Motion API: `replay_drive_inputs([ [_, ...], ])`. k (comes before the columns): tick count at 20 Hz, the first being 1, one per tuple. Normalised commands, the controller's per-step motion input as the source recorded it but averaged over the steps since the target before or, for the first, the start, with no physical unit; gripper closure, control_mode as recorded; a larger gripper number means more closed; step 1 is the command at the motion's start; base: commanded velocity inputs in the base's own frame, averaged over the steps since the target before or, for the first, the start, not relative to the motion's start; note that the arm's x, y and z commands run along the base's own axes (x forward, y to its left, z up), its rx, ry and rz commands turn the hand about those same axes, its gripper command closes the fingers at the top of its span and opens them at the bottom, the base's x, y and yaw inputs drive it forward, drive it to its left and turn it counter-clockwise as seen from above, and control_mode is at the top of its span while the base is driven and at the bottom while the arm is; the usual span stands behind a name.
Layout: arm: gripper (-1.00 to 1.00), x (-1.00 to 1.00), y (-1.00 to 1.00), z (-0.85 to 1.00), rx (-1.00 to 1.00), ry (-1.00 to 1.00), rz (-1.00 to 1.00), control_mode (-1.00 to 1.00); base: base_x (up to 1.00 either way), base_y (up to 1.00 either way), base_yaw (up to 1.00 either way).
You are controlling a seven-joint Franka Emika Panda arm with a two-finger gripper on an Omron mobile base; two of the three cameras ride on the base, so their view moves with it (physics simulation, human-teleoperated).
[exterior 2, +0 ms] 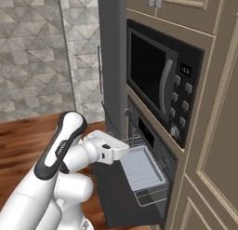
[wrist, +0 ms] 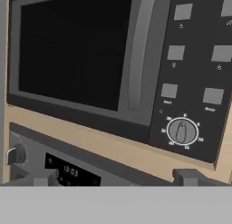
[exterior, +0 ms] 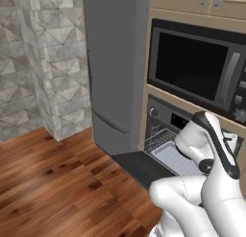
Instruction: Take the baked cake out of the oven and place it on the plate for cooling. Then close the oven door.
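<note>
One built-in black and steel oven stands below one black microwave with a dark window. The oven has one small digital display; one round knob shows at its left in the hand view. The wide dark glass-fronted oven door is folded down and open. One wire rack is pulled out over the door, and on it lies one pale grey rectangular tray. The baked cake I cannot make out.

On the microwave I count six grey square buttons in two columns and one round timer dial under them — all on the panel right of the window. One tall grey refrigerator stands left of the oven, on the brown wooden floor.

The two-finger gripper of the white arm is held up in front of the oven's control panel, looking toward the microwave. Its two dark fingertips stand far apart — nothing is between them, and they touch nothing.
</note>
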Motion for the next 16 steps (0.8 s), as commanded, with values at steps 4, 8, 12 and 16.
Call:
replay_drive_inputs([
  [4, -1.0, 0.0, 0.0, 0.0, 0.0, 0.0, 0.0, 1.0, -0.25, -0.5, 0.14],
  [8, -1.0, 0.0, 0.0, 0.0, 0.0, 0.0, 0.0, 1.0, -0.12, -0.21, 0.18],
  [12, -1.0, 0.0, 0.0, 0.0, 0.0, 0.0, 0.0, 1.0, 0.0, 0.0, 0.07],
  [16, -1.0, 0.0, 0.0, 0.0, 0.0, 0.0, 0.0, 1.0, 0.04, -0.04, 0.1],
])
